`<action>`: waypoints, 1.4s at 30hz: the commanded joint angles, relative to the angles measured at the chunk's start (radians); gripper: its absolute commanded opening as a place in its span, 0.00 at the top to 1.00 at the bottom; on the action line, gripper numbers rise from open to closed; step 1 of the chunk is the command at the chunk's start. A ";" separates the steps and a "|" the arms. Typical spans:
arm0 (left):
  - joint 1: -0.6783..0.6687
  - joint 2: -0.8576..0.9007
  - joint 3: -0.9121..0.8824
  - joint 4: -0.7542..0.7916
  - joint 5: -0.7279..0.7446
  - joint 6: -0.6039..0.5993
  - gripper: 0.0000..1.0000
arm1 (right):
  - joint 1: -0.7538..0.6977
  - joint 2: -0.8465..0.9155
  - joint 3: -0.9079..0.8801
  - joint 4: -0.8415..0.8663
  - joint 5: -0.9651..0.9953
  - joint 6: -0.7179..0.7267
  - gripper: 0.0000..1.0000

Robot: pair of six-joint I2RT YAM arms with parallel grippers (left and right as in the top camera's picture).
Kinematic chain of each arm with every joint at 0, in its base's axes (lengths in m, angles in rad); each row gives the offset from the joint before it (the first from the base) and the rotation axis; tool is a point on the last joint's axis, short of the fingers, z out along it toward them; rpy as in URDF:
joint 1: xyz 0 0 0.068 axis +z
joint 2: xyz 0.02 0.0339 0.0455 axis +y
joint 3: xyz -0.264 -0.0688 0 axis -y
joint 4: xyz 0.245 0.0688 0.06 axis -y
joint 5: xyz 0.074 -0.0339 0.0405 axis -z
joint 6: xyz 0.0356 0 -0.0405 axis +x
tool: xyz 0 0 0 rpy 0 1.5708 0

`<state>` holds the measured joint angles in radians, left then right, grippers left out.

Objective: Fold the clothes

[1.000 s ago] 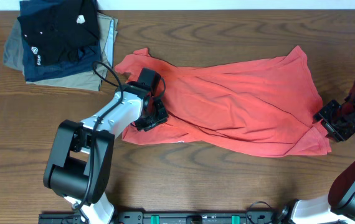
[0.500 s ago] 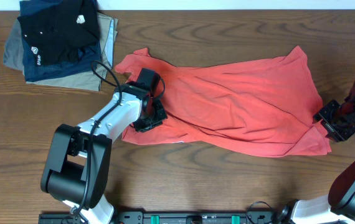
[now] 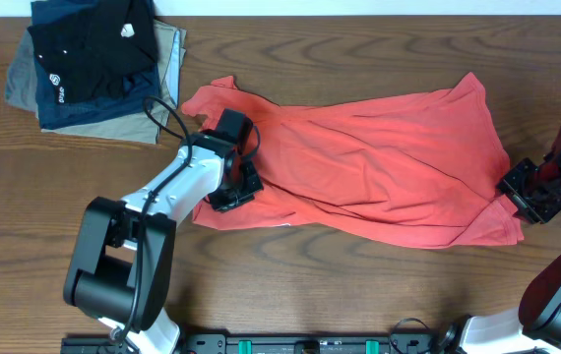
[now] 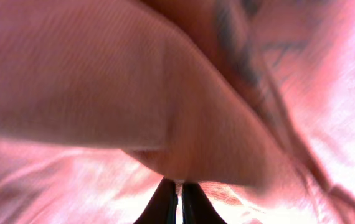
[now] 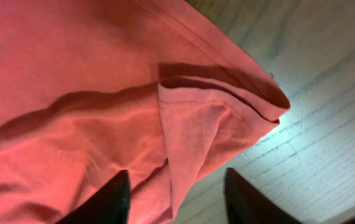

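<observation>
Coral-red T-shirt (image 3: 359,162) lies spread and wrinkled on the wooden table (image 3: 290,295), centre to right, long axis left to right. Its left end has a raised corner at the top, and its right end comes to two points.

Left gripper (image 3: 233,192) sits on the shirt's lower-left part, near the front hem. In the left wrist view its fingers (image 4: 165,205) are pressed together under a bulging fold of fabric. They look to be pinching a thin bit of cloth, but the view is too close and blurry to be sure. Dark lettering (image 4: 240,43) shows on the fabric there, smeared and unreadable.

Right gripper (image 3: 515,192) is at the shirt's lower-right corner. In the right wrist view its fingers (image 5: 103,199) are spread to either side of a folded-over hem corner with visible stitching. Nothing is clamped.

Stack of folded garments (image 3: 93,64) is at the far left of the table: black on top, navy under it, khaki at the bottom. It is close to the shirt's left end but apart from it. The black one carries two small white logos (image 3: 56,90), too small to read.
</observation>
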<state>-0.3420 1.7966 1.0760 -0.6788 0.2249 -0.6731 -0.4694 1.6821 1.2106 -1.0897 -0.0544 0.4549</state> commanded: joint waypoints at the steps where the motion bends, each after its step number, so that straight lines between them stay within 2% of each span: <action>1: 0.002 -0.088 0.028 -0.052 -0.016 0.010 0.94 | 0.011 -0.006 -0.002 -0.011 -0.003 -0.007 0.59; 4: 0.002 -0.167 0.032 -0.105 -0.016 0.010 0.94 | 0.010 -0.028 -0.002 -0.021 -0.010 0.001 0.61; 13: 0.002 -0.380 0.032 -0.231 -0.016 0.006 0.94 | 0.012 -0.108 -0.003 -0.119 -0.014 -0.001 0.56; 25: 0.002 -0.390 0.032 -0.120 -0.021 0.010 0.94 | 0.007 -0.109 -0.089 -0.101 0.014 0.022 0.51; 27: 0.002 -0.390 0.032 -0.128 -0.032 0.010 0.94 | -0.010 -0.109 -0.120 -0.061 0.042 0.079 0.47; 29: 0.002 -0.390 0.032 -0.148 -0.036 0.011 0.94 | -0.042 -0.109 -0.142 0.006 0.031 0.090 0.34; 30: 0.002 -0.390 0.031 -0.156 -0.035 0.015 0.94 | -0.056 -0.109 -0.143 0.030 0.013 0.078 0.34; 34: 0.002 -0.390 0.031 -0.168 -0.036 0.029 0.94 | -0.093 -0.109 -0.143 0.134 -0.121 -0.027 0.36; 38: 0.002 -0.390 0.031 -0.161 -0.036 0.029 0.94 | -0.078 -0.104 -0.143 0.200 -0.122 -0.031 0.45; 42: 0.002 -0.390 0.031 -0.157 -0.035 0.029 0.94 | -0.024 -0.070 -0.143 0.236 -0.114 -0.028 0.45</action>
<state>-0.3420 1.4063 1.0912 -0.8349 0.2066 -0.6540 -0.5415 1.5860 1.0695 -0.8646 -0.1524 0.4431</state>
